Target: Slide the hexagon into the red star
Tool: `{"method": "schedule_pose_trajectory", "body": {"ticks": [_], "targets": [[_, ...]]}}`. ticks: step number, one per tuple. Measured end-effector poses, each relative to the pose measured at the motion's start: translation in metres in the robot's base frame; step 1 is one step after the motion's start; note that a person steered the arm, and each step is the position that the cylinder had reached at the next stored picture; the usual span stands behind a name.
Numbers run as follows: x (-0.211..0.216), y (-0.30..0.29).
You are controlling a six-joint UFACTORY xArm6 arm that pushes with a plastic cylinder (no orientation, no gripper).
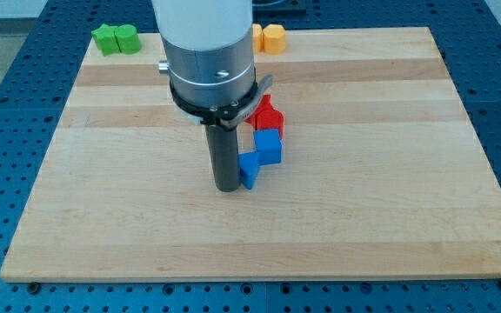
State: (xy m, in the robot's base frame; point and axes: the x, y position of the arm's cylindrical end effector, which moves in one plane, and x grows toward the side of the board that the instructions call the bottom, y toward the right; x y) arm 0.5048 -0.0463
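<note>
A red block, which looks like the star (268, 116), lies near the board's middle, partly hidden behind the arm. A blue cube (270, 147) touches the lower side of a second, round red block just below the star. A second blue block (250, 169), shape unclear, sits just below and left of the cube. My tip (227, 187) rests on the board against the left side of this second blue block. An orange-yellow block that looks like the hexagon (274, 38) sits at the board's top edge, far above the red star. Another orange-yellow block (257, 36) beside it is mostly hidden by the arm.
Two green blocks (116, 39) sit together at the top left corner of the wooden board (390, 200). The arm's wide grey body (209, 52) hides part of the board's top middle. A blue perforated surface surrounds the board.
</note>
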Motion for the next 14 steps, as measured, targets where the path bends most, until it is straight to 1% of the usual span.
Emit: {"method": "schedule_pose_trajectory", "body": {"ticks": [2, 3, 4, 5, 6, 7, 9, 10, 11, 12, 13, 14], "targets": [[-0.009, 0.005], [-0.01, -0.025], [-0.048, -0.092], [-0.11, -0.098], [-0.164, -0.085], [-0.198, -0.022], [-0.248, 0.124], [-0.282, 0.15], [-0.312, 0.119], [-0.306, 0.05], [-0.268, 0.0], [-0.247, -0.006]]}}
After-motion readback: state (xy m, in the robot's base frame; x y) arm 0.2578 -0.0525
